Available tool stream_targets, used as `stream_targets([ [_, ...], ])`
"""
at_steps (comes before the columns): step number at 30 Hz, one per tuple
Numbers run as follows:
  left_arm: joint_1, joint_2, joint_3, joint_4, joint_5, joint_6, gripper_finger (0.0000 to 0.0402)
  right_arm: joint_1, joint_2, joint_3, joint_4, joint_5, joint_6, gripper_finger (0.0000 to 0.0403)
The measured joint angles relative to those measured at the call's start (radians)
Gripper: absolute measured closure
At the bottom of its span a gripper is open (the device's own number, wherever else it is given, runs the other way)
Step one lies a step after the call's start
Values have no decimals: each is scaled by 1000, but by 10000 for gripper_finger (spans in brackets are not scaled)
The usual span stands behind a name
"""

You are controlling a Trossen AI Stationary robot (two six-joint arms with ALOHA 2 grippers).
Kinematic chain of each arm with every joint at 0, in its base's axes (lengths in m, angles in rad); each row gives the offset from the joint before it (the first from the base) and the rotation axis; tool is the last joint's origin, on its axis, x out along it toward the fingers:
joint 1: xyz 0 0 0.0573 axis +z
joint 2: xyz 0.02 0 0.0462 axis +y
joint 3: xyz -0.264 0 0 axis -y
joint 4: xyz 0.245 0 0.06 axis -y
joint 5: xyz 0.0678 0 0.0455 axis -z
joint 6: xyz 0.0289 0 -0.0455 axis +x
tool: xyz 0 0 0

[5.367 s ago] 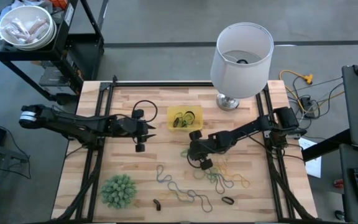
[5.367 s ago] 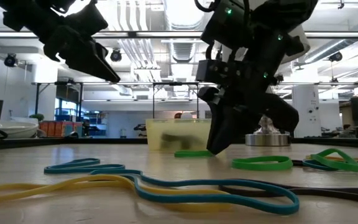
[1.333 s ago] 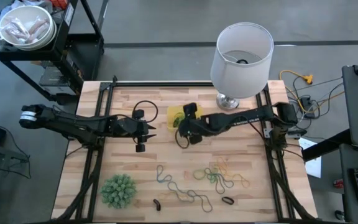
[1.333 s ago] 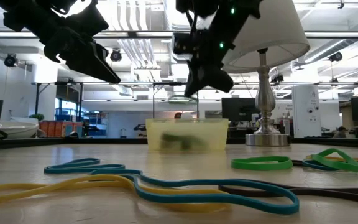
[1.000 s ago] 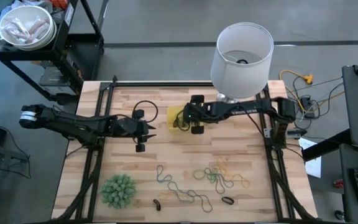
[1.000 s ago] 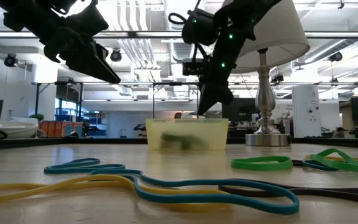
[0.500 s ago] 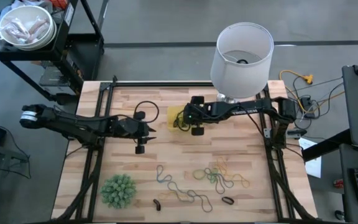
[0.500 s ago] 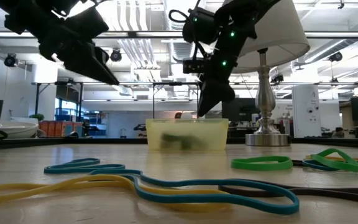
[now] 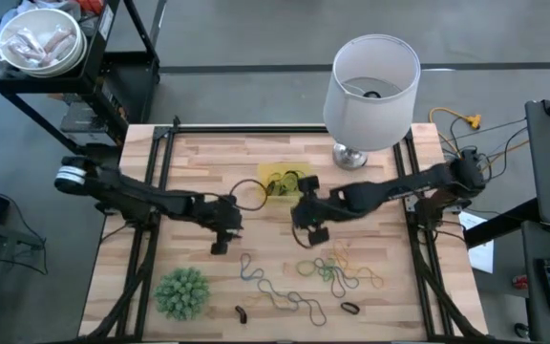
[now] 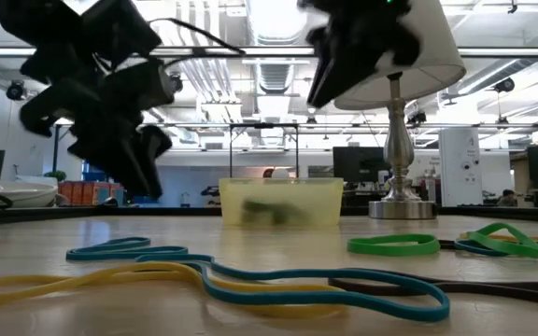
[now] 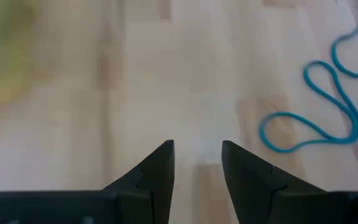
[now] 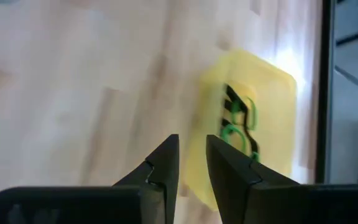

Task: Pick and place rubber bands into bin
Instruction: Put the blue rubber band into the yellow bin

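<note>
Rubber bands, thin loops of green, yellow, tan and teal rubber, lie tangled on the light wooden surface toward its near edge, with two small black ones closer to that edge. More green and black bands sit inside the small shallow square yellow plastic bin near the middle of the surface's far edge. My right gripper hangs just beside the bin on its near side, its fingers slightly parted and empty. My left gripper is spread open and empty above bare wood to the left of the bin, near a long teal band. A spiky green ball-like plant and a white-shaded lamp also stand on the surface.
</note>
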Motion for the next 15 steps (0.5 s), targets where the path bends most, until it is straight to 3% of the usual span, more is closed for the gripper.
stream_targets([
  [7, -72, 140, 46, 45, 17, -29, 283, 142, -46, 0, -8, 7, 48, 339],
  [15, -108, 209, 108, 59, 16, -30, 283, 212, -47, -11, -15, 9, 89, 340],
])
